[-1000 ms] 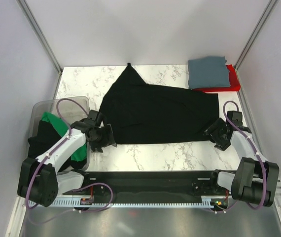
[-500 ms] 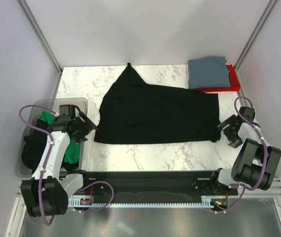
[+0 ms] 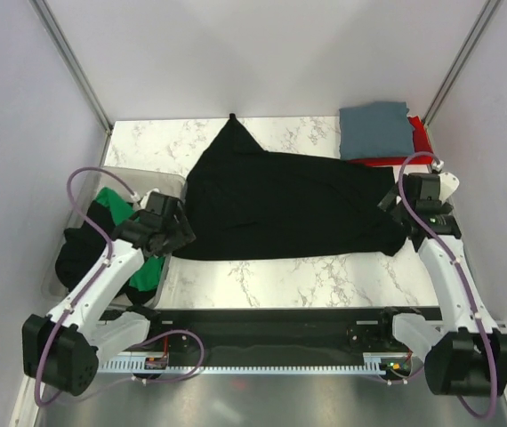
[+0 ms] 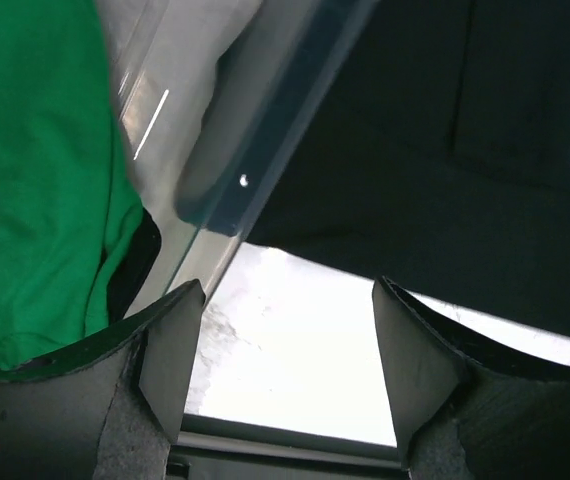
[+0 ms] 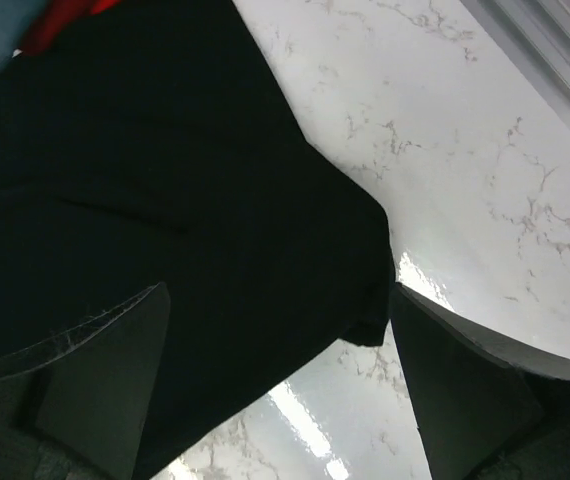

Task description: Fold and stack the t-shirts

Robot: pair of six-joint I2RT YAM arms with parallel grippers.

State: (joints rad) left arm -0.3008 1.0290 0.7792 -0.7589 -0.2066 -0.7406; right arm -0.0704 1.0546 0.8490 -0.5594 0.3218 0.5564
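Swung in closer, our left gripper [image 3: 175, 233] and right gripper [image 3: 402, 216] stand spread at the near corners of the black t-shirt [image 3: 289, 205] lying on the table [image 3: 262, 276]. It looks soft and floppy; we should pinch corners.

Overhead view: light is bright, diffuse and even, with faint, soft-edged shadows.

Left wrist view: the worktop [image 4: 295, 360] between the fingers of the left gripper [image 4: 287, 290] is overexposed to plain white. A thin glare streak marks the clear bin [image 4: 265, 110] ahead of it.

Right wrist view: glare patches lie on the worktop beside the right gripper [image 5: 280, 292]. The black t-shirt [image 5: 165, 200] beneath it renders nearly featureless.
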